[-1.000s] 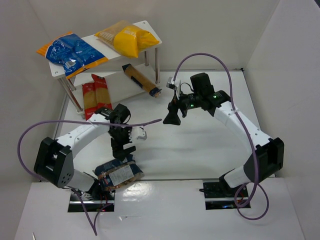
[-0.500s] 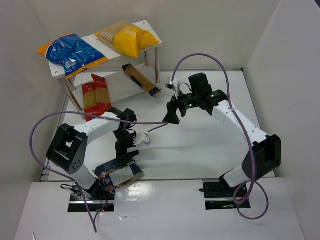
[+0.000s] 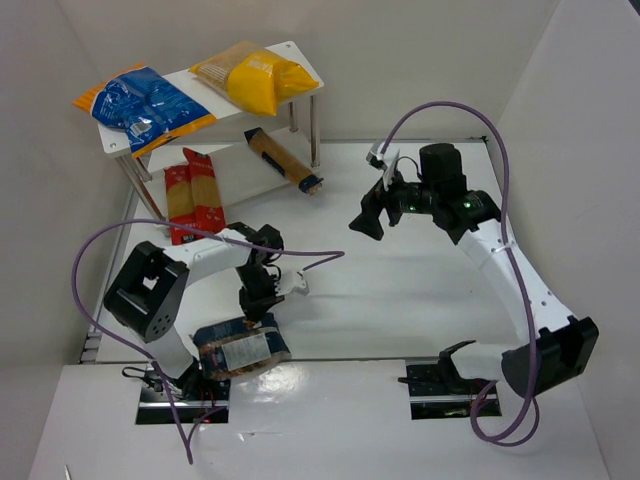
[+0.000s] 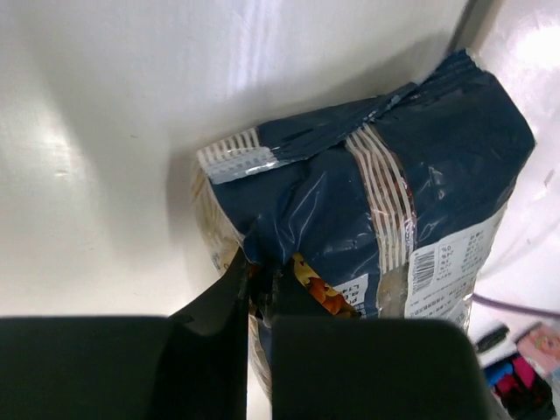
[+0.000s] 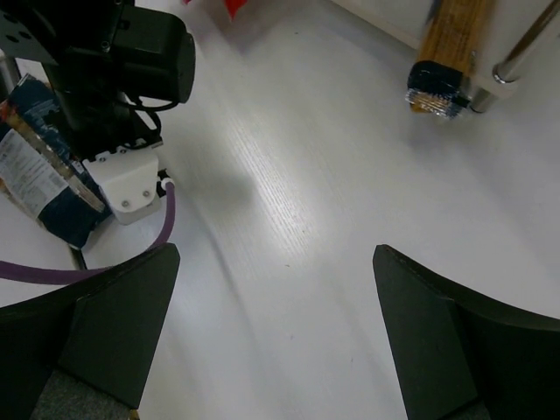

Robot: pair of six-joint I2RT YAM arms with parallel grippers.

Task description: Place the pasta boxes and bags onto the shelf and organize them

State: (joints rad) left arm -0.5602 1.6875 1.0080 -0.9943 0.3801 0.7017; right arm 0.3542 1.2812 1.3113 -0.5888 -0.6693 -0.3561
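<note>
A clear bag of golden pasta with a dark blue label [image 3: 240, 350] lies at the table's near left edge, close to the left arm's base. My left gripper [image 3: 258, 318] points down at it and is shut, pinching the bag's film [image 4: 367, 219] at its edge [image 4: 258, 284]. My right gripper [image 3: 368, 215] hovers open over mid-table, nothing between its fingers [image 5: 276, 252]. On the shelf [image 3: 300, 55], the top board carries a blue-and-orange bag [image 3: 145, 103] and a yellow bag [image 3: 255, 75]. Beneath it lie red spaghetti packs [image 3: 193, 195] and a long slim tan box [image 3: 283, 160].
White walls enclose the table on the left, back and right. Purple cables [image 3: 110, 240] loop over both arms. A raised white ledge [image 3: 330, 420] with the arm bases runs along the near edge. The tan box's end [image 5: 446, 52] pokes out beside a shelf leg [image 5: 525, 52].
My left gripper came down toward the near edge and shut on the blue-labelled bag. The right arm swung back and to the right, still open.
</note>
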